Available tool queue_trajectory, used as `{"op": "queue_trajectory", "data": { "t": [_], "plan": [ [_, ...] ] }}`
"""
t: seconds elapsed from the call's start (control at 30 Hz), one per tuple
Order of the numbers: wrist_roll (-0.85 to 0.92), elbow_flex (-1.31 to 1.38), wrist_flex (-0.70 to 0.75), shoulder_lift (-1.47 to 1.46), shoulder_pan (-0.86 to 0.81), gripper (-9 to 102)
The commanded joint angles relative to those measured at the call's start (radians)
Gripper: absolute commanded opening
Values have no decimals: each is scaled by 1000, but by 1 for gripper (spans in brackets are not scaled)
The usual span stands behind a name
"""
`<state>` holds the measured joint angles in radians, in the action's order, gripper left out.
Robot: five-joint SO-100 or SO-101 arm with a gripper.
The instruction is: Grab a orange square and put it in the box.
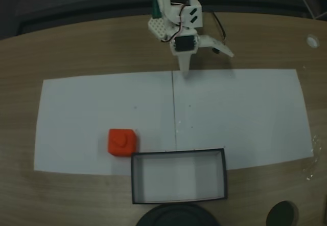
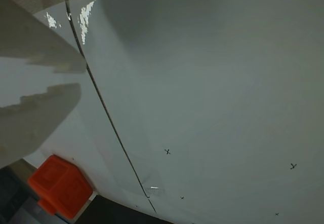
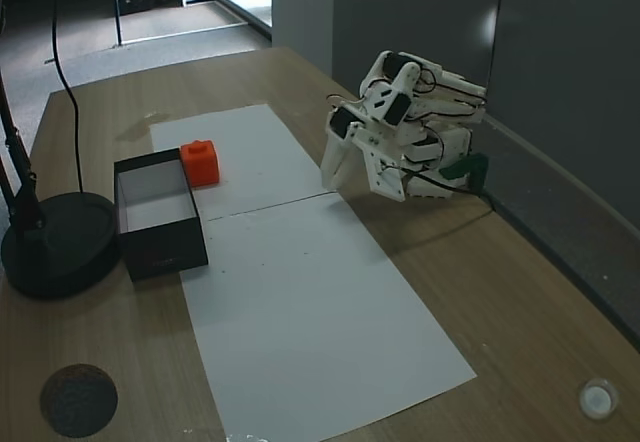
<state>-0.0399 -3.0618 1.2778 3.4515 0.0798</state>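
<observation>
With nothing yet grasped, the gripper hangs shut and empty, well apart from the orange square resting beside the empty box.

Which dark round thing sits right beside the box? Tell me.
The large black round base, with a pole rising from it, sits right beside the box. The smaller dark disc lies apart, bare on the wooden table.

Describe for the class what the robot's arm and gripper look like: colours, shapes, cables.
The arm is built of white plastic segments with black motor blocks set into the joints. Thin dark cables loop along it. The gripper has two pale, pointed, tapering fingers; one shows a stepped inner edge in the wrist view. A green part sits at the base.
</observation>
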Motion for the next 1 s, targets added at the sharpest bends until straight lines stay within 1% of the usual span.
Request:
{"op": "queue_trajectory", "data": {
  "t": [0.0,0.87,0.9,0.97],
  "plan": [
    [-2,66,11,5,5,0],
    [0,66,11,5,14,0],
    [3,64,3,6,15,0],
    [17,61,-75,5,0,3]
  ]
}}
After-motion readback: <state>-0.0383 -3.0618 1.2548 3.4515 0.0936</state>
